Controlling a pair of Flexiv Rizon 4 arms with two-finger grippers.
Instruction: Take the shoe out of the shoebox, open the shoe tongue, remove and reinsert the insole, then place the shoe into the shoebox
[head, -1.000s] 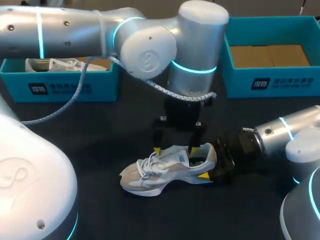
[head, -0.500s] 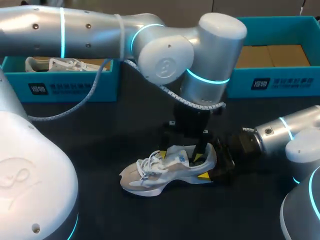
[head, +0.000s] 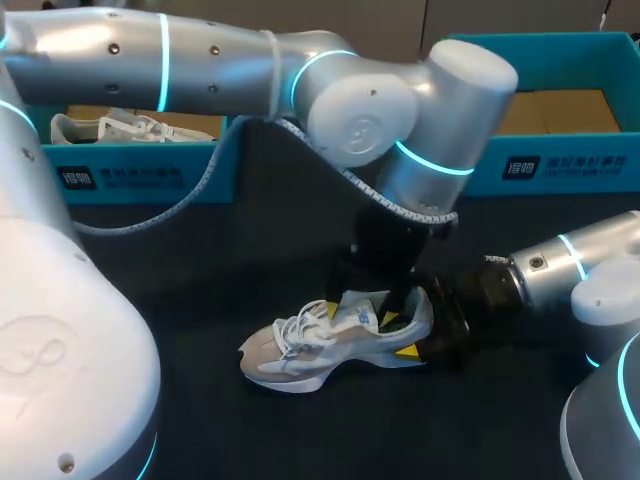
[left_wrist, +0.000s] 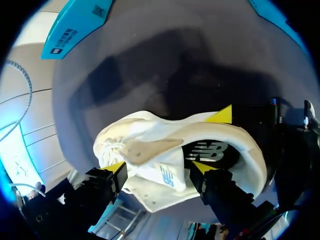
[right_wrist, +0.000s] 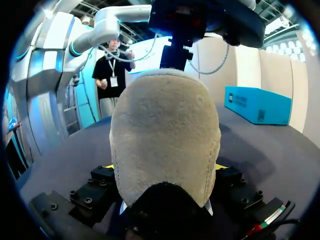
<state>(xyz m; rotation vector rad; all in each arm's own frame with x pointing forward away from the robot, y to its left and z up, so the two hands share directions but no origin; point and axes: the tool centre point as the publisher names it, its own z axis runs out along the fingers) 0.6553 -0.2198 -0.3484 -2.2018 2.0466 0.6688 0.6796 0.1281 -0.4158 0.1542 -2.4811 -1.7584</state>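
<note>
A grey-and-white sneaker (head: 305, 352) stands upright on the black table, toe toward my left side. My right gripper (head: 420, 340) is shut on its heel; in the right wrist view the suede heel (right_wrist: 165, 135) fills the space between the fingers of the right gripper (right_wrist: 165, 167). My left arm reaches over from above, and the left gripper (head: 360, 313) is open astride the tongue. In the left wrist view the tongue (left_wrist: 162, 172) lies between the fingers of the left gripper (left_wrist: 159, 167), one tip on the lace side, the other inside the dark shoe opening.
A blue shoebox (head: 130, 175) at the back left holds another white shoe (head: 110, 128). A second blue shoebox (head: 560, 165) stands at the back right with a bare cardboard floor. The bulky left arm hangs over the middle of the table.
My left arm has swung right and come down, bringing its fingers around the tongue and a little closer together. The shoe and my right gripper have stayed put.
</note>
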